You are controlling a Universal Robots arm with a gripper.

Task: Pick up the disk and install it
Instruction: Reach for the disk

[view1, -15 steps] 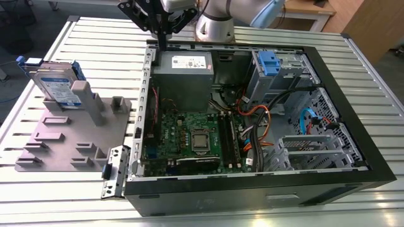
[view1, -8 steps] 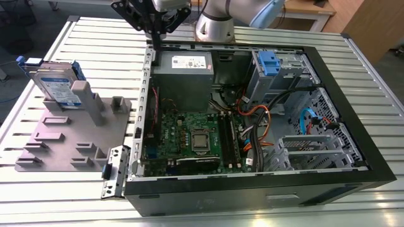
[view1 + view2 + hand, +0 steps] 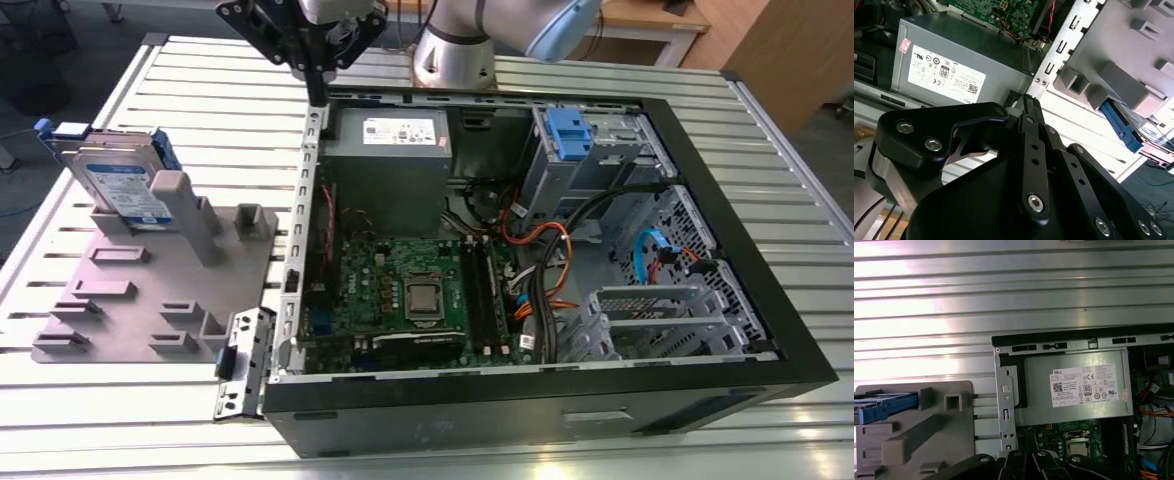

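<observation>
The bench (image 3: 787,160) was ribbed bare metal with a bright sheen, the disk (image 3: 123,182) at the exterior view's upper left silver-grey metal with a paper label and blue plastic frame, the fixture (image 3: 134,290) matt grey plastic, the power-supply box (image 3: 387,165) dull sheet metal, and the pincer (image 3: 1026,102) matt black.

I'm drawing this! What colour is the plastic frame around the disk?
Blue. The disk and its frame show best in the exterior view.

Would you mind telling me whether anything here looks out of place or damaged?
Nothing stands out. The disk stands on edge in its grey holder beside the open computer case, nothing is spilled, and the gripper hovers over the case's corner.
</observation>
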